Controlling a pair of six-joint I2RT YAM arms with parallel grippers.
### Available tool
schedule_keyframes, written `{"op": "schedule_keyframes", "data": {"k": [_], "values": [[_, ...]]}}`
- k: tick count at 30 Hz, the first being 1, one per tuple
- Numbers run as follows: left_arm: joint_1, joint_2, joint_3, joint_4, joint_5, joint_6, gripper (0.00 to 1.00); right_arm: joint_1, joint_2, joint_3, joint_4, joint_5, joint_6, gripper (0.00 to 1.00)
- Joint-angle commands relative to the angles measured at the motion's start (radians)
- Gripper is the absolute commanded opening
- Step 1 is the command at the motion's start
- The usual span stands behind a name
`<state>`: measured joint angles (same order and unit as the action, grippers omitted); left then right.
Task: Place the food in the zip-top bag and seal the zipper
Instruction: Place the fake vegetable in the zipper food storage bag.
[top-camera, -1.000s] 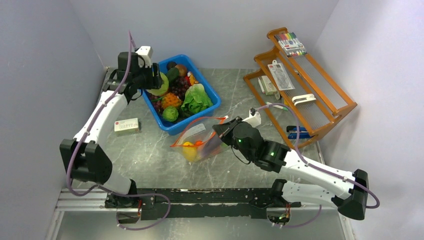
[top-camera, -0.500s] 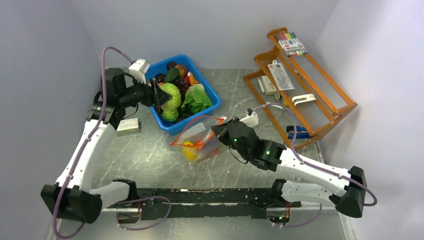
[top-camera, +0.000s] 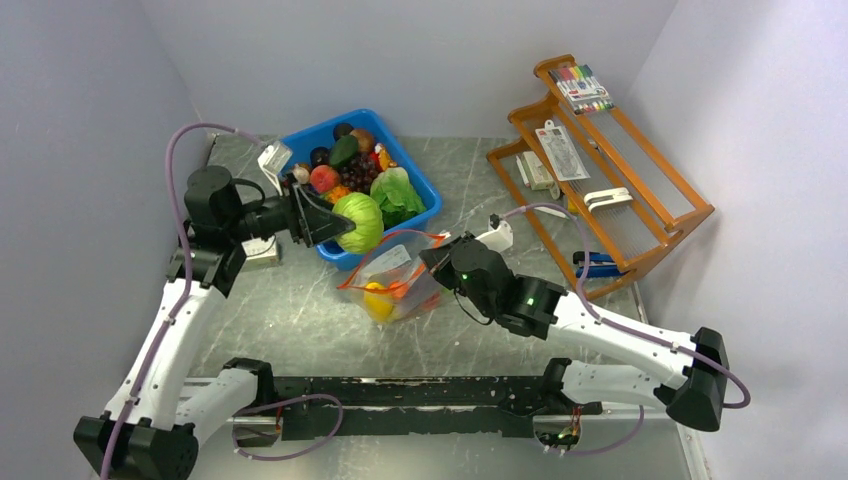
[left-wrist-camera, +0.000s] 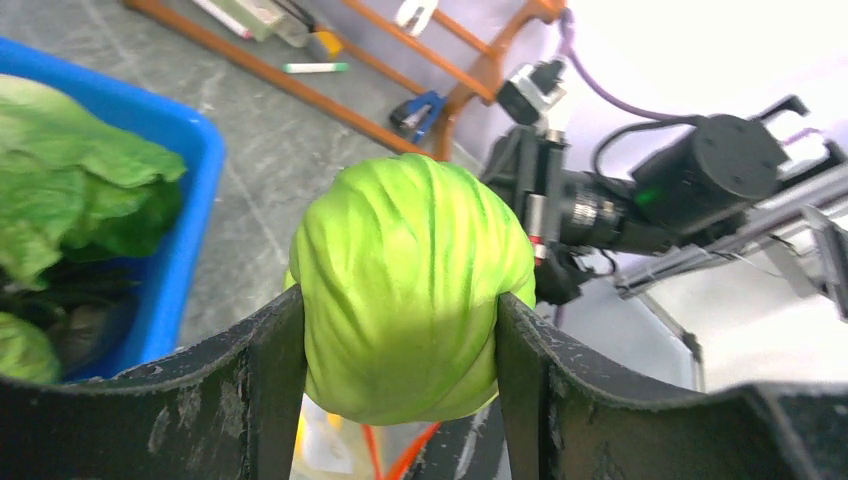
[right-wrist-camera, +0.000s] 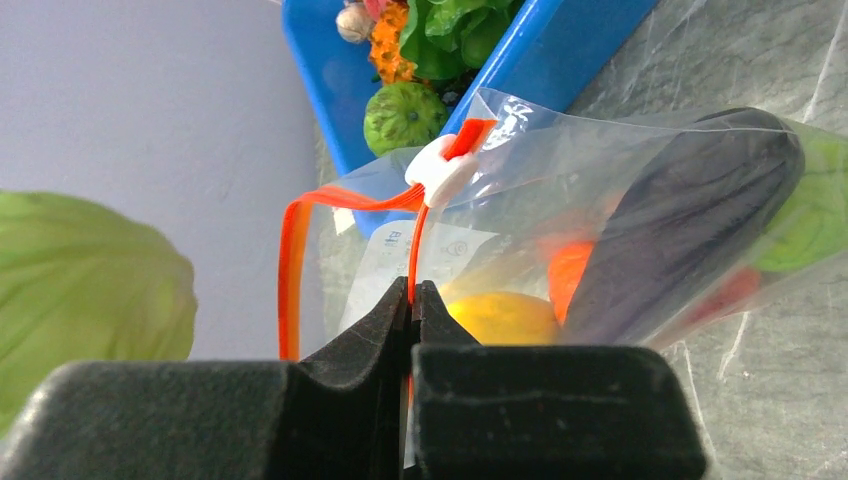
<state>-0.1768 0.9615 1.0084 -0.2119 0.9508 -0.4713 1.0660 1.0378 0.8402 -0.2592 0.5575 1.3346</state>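
Note:
My left gripper (top-camera: 340, 226) is shut on a green cabbage ball (top-camera: 358, 222) and holds it in the air just left of the zip-top bag (top-camera: 395, 275); the ball fills the left wrist view (left-wrist-camera: 410, 285) between the fingers (left-wrist-camera: 265, 375). The clear bag lies on the table with its mouth held open. It holds a yellow piece (right-wrist-camera: 500, 318), orange-red pieces (right-wrist-camera: 572, 275) and a purple eggplant (right-wrist-camera: 690, 215). My right gripper (right-wrist-camera: 412, 290) is shut on the red-orange zipper (right-wrist-camera: 415, 250) at the near lip, below the white slider (right-wrist-camera: 440, 172).
A blue bin (top-camera: 420, 185) of more toy fruits and vegetables stands behind the bag. A small white box (top-camera: 262, 255) lies under the left arm. A wooden rack (top-camera: 600, 170) with pens and packets stands at the right, a blue stapler (top-camera: 598, 266) by its foot.
My left gripper has lifted the cabbage ball out of the blue bin and carried it forward and right, up to the bag's open mouth. The right gripper has stayed on the zipper.

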Motion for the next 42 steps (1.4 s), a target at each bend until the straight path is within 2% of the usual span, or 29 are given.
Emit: {"op": "schedule_keyframes", "data": {"k": [1,6,10,18,29,34,39,42], "values": [[-0.015,-0.038,-0.068,0.249,0.15,-0.184,0.36,0.0,0.012,0.029,0.009,0.024,0.003,0.0],[-0.043,-0.042,-0.133,0.287,0.162,-0.215,0.36,0.0,0.016,0.036,0.014,0.02,0.004,0.0],[-0.073,-0.043,-0.208,0.409,0.18,-0.281,0.37,0.0,0.022,0.05,0.011,0.009,0.003,0.0],[-0.11,0.014,-0.237,0.469,0.185,-0.265,0.37,0.0,-0.006,0.036,0.046,0.012,-0.03,0.0],[-0.118,0.065,-0.185,0.215,0.097,-0.024,0.37,0.001,-0.025,0.048,0.041,0.012,-0.053,0.0],[-0.119,0.068,-0.188,0.205,0.089,0.001,0.36,0.001,-0.018,0.039,0.045,-0.007,-0.033,0.0],[-0.121,0.083,-0.151,0.065,0.011,0.168,0.38,0.0,-0.023,0.027,0.064,-0.018,-0.025,0.0],[-0.122,0.119,-0.134,0.033,0.034,0.198,0.38,0.0,-0.027,0.015,0.082,-0.023,-0.022,0.0]]}}
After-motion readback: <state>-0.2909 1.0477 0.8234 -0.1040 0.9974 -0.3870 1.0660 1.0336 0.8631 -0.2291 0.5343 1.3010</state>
